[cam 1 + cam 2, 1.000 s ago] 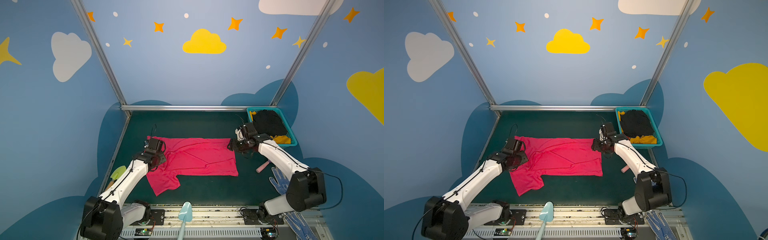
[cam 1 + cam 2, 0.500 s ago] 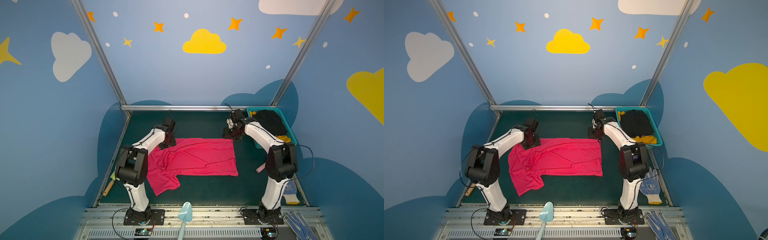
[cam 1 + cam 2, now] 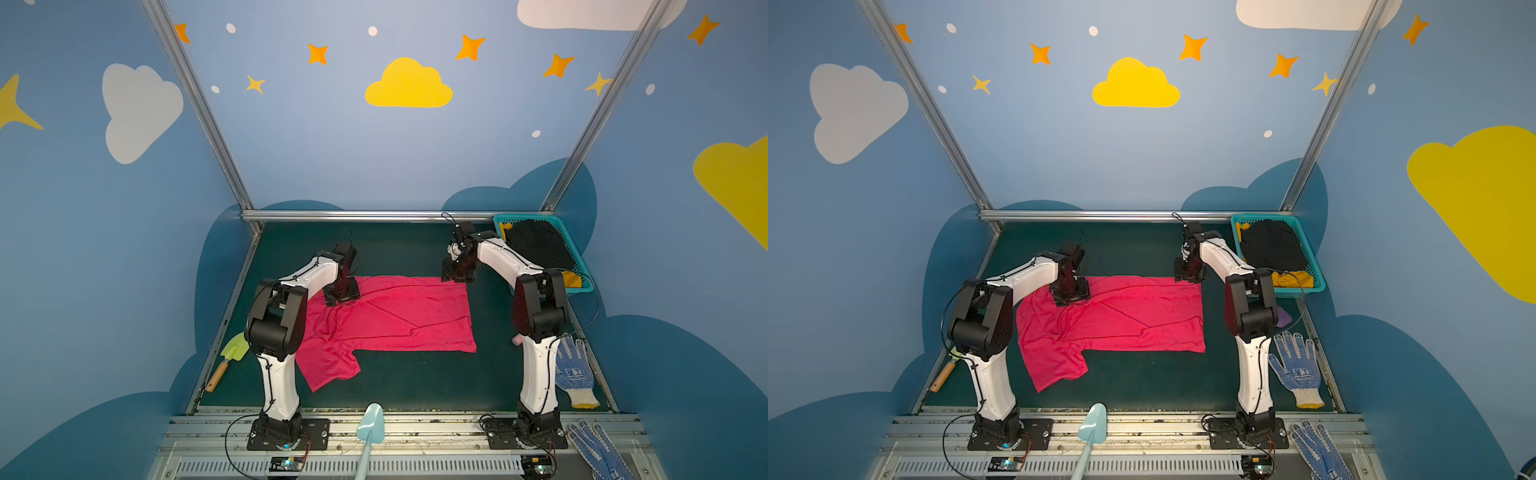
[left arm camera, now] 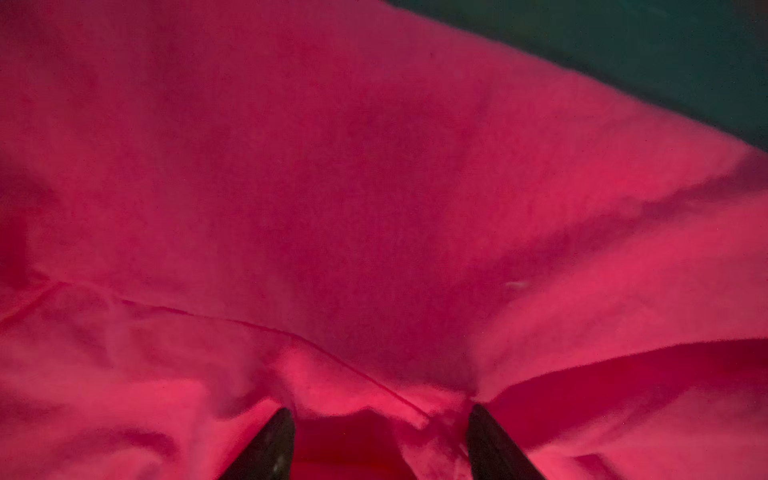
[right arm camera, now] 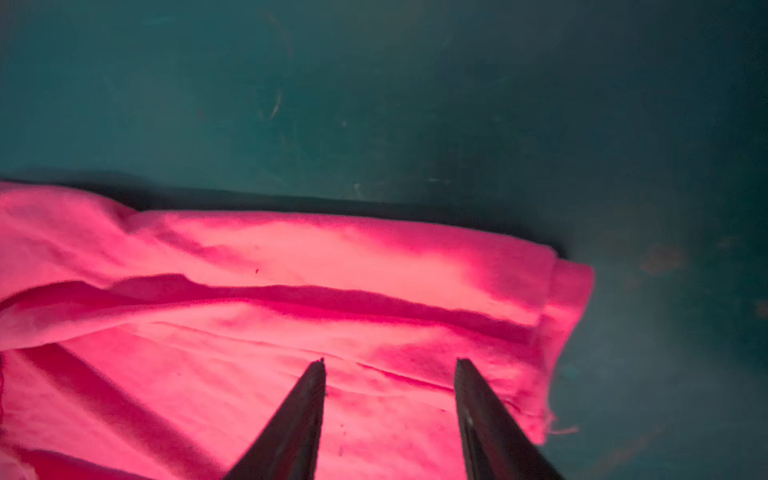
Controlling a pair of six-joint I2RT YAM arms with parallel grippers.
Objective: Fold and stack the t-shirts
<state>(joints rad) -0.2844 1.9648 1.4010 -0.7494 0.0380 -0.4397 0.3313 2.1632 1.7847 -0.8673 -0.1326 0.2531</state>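
Two of a kind — the left arm (image 3: 279, 376) and right arm (image 3: 536, 374) wear glossy white shells over bulky black joint housings (image 3: 274, 320), with thin black cables (image 3: 595, 299) trailing beside them. Each is bolted to a black base plate (image 3: 318, 434) by silver screws, with a small lit circuit board (image 3: 286, 464) in front. The left gripper (image 4: 380, 411) and right gripper (image 5: 390, 361) end in dark, tapered fingers (image 5: 291, 419).

t-shirt (image 3: 395, 316) left of basket (image 3: 528, 217)
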